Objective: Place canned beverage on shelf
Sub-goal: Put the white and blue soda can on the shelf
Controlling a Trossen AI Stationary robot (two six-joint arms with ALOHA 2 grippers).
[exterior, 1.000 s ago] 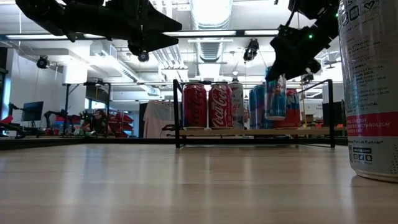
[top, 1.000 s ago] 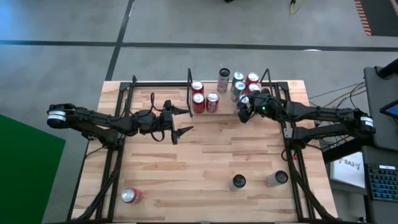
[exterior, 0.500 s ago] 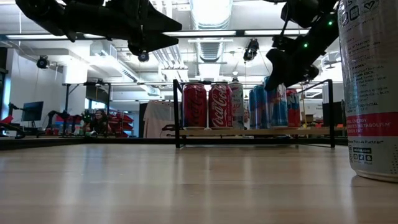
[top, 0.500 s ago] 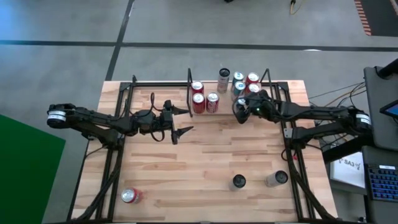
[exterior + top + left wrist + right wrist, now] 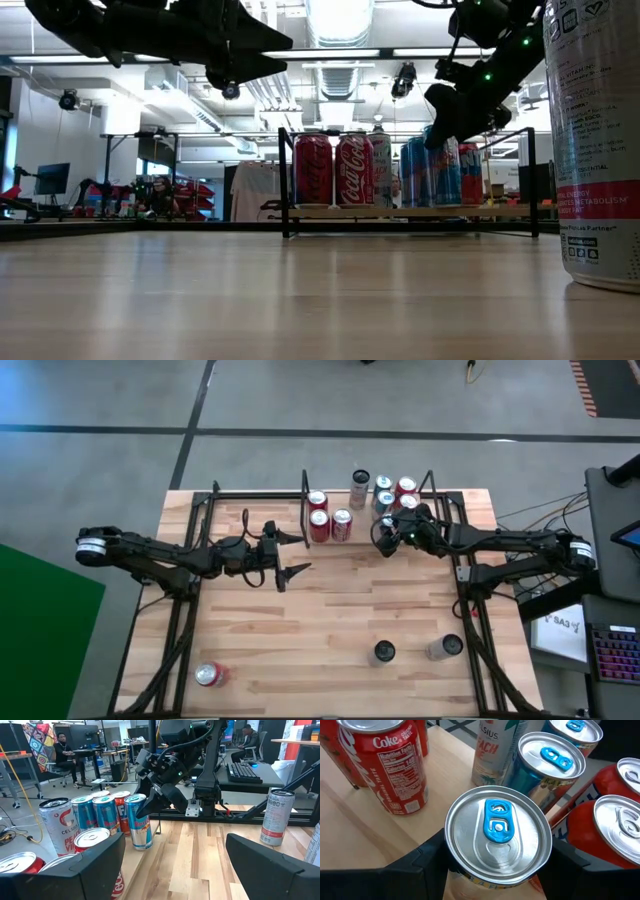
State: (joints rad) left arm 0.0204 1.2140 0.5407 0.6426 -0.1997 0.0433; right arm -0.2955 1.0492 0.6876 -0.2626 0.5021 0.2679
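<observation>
- right gripper [image 5: 384, 537] clamped on blue-tab can [image 5: 497, 837], upright at the shelf [image 5: 400, 211] front edge, beside other cans [image 5: 330, 520]
- left gripper [image 5: 291, 555] fingers spread, holding nothing, over mid-table; close by shelf's left end

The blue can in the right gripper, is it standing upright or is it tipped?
Upright. The blue can stands straight on the shelf beside other cans in the left wrist view, its lid facing up, with the right gripper around it.
</observation>
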